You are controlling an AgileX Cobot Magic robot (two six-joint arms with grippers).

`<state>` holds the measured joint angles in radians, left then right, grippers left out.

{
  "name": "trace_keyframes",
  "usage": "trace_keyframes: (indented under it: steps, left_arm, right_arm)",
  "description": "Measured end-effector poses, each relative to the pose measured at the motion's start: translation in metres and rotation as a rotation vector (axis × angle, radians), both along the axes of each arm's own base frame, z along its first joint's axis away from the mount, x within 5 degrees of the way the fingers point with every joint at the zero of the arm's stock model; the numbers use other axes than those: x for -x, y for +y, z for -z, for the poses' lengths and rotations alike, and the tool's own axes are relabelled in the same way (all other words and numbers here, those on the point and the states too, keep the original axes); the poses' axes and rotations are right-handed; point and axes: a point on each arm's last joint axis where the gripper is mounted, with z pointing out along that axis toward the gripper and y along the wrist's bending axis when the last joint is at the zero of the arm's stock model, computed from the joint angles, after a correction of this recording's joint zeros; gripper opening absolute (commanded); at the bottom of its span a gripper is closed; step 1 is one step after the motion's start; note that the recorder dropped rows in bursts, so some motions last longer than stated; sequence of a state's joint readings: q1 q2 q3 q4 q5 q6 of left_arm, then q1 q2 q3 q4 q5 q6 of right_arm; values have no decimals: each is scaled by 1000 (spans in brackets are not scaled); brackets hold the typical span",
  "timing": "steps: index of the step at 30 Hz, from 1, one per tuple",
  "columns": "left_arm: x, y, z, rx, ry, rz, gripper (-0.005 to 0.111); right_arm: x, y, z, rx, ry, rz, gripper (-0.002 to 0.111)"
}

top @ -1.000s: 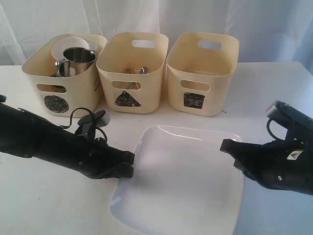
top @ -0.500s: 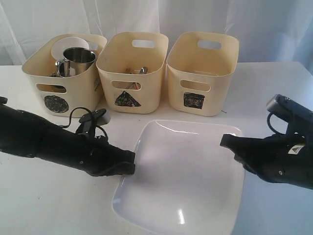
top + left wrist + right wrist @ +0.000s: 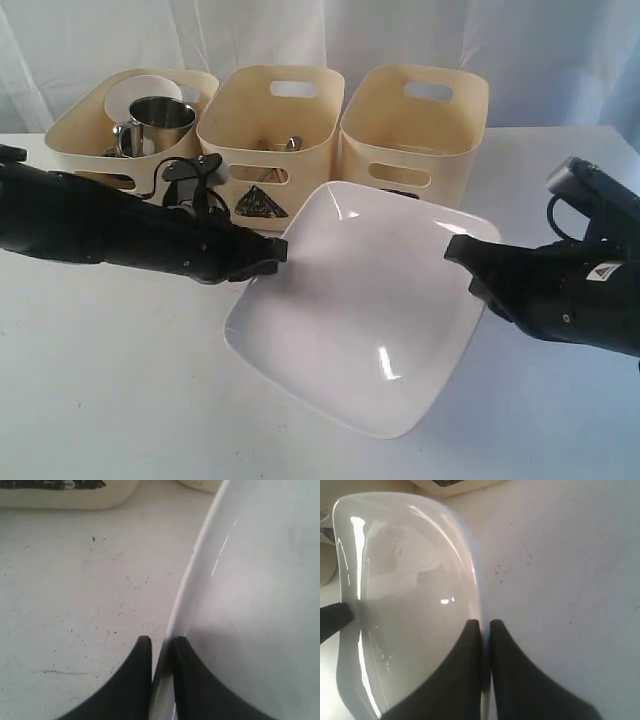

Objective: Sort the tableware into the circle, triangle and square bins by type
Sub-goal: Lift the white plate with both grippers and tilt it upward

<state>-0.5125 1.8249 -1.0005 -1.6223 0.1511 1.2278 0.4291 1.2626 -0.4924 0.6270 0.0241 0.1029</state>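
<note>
Exterior view: the white rounded-square plate [image 3: 360, 310] hangs between both arms, tilted, far corner up and overlapping the front of the square bin [image 3: 415, 110]; it looks clear of the desk [image 3: 110, 400], tho the near corner is hard to judge. Left gripper [image 3: 275, 250] is nipped nearly shut on the plate's left edge, right gripper [image 3: 455, 250] likewise on the right edge, so the grip line runs left-right & the plate's diagonal points at the gap between the triangle bin and the square bin behind it. That bin sits slightly nearer the right arm. Plate has no real long axis, sides approx equal. Labels: a dark triangle sticker [image 3: 260, 203] on the triangle bin [image 3: 270, 110]; the square bin's label is hidden by the plate, the circle bin [image 3: 70, 140] label by the left arm. Circle bin holds a steel mug [image 3: 160, 120]. Small white sticker [image 3: 600, 270] on the right arm, print too small to read. Left wrist view: left gripper [image 3: 159, 641] has its jaws pinched on the plate [image 3: 260, 605] rim, only the rim's thickness between them; desk [image 3: 75, 605] beyond, plus a bin base w/ a dark label edge [image 3: 55, 484], nothing legible. Right wrist view: right gripper [image 3: 484, 624] is clamped the same way on the opposite rim of the plate [image 3: 415, 605]; the left gripper [image 3: 335, 620] tip shows at the far edge, desk [image 3: 560, 580] alongside. No brand or text readable anywhere.
</note>
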Motion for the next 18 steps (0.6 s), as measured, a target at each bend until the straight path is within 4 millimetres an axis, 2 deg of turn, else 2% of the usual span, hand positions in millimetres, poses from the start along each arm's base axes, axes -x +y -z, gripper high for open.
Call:
trace_keyframes:
  steps: [18]
  left_arm:
    - [1, 10, -36, -19, -113, -60, 0]
  right_arm:
    - [-13, 6, -21, -21, -72, -9, 0]
